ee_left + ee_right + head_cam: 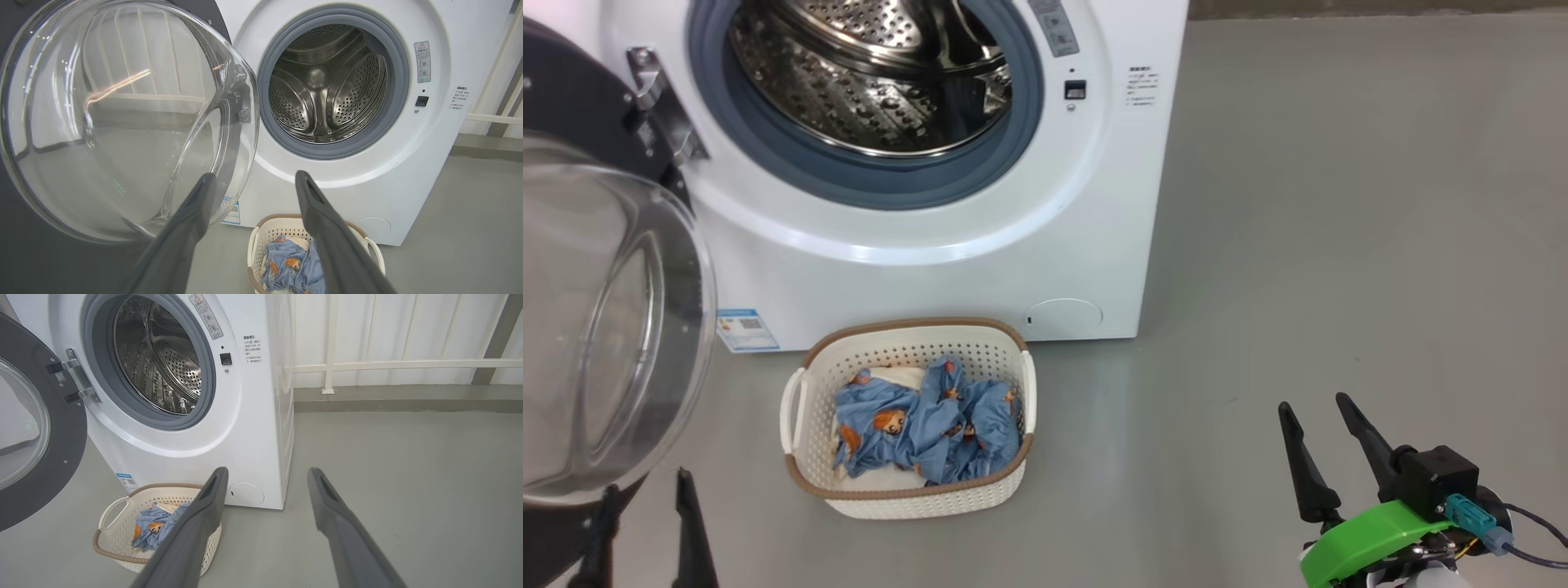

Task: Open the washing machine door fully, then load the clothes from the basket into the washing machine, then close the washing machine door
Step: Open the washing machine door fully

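Clothes (923,429) lie crumpled in perforated plastic basket (915,500).

Door (605,327) swung out at frame left, blocks that side. Washer (931,269) upper centre, drum (874,82) mouth open, free to enter. Basket (915,500) on floor (1298,245) just below, top open. Right half bare floor, free passage.

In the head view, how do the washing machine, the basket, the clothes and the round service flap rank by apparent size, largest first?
1. washing machine, cut off at the top edge
2. basket
3. clothes, inside the basket
4. round service flap
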### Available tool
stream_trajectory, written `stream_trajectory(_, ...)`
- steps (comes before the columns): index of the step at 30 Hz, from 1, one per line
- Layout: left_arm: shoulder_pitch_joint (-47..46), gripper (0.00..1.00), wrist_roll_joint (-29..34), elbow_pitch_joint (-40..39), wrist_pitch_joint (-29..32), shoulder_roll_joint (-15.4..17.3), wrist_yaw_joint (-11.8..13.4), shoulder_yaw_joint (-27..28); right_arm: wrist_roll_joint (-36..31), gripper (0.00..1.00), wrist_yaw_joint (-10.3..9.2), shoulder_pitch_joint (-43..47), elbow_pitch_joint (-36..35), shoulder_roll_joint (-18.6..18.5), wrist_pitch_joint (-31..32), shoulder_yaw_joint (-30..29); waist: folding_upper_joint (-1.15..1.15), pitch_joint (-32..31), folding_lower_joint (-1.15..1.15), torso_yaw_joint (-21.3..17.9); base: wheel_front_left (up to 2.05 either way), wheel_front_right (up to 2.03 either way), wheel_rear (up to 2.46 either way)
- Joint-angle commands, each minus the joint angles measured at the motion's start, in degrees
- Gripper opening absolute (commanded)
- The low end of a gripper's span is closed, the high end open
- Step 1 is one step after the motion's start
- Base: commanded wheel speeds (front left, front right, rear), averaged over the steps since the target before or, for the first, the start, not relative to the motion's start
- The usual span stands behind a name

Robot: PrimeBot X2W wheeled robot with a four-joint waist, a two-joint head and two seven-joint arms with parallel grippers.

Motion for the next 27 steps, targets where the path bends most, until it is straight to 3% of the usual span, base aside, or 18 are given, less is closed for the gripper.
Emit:
stream_trajectory(1, -0.4, 1.0, 0.4, -1.8, -0.3, 1.1, 0.6, 1.1, 0.5, 1.0, 0.09, -0.6, -1.7, 0.1, -0.7, 1.8, 0.0, -0.7, 0.0, -1.3, 0.0, 0.0, 0.0)
stream_trajectory(8, 1.5, 1.0, -1.0, -2.8, -0.3, 1.1, 1.0, -2.6, 0.0, 1.0, 0.09, 0.4, -2.9, 0.1, -0.7, 2.0, 0.0, -1.5, 0.0, -3.2, 0.0, 0.0, 0.0)
stream_trajectory(12, 2.2, 1.0, 1.4, -3.5, -0.3, 1.1, 0.3, -5.1, -0.1, 1.0, 0.09, 1.0, -3.5, 0.1, -0.7, 2.1, 0.0, -1.6, 0.0, -3.6, 0.0, 0.0, 0.0)
stream_trajectory(27, 3.4, 1.0, 2.1, -2.3, -0.3, 1.1, 0.3, -7.4, -0.8, 1.0, 0.09, 2.0, -6.2, 0.1, -0.7, 1.1, 0.0, -2.0, 0.0, -4.2, 0.0, 0.0, 0.0)
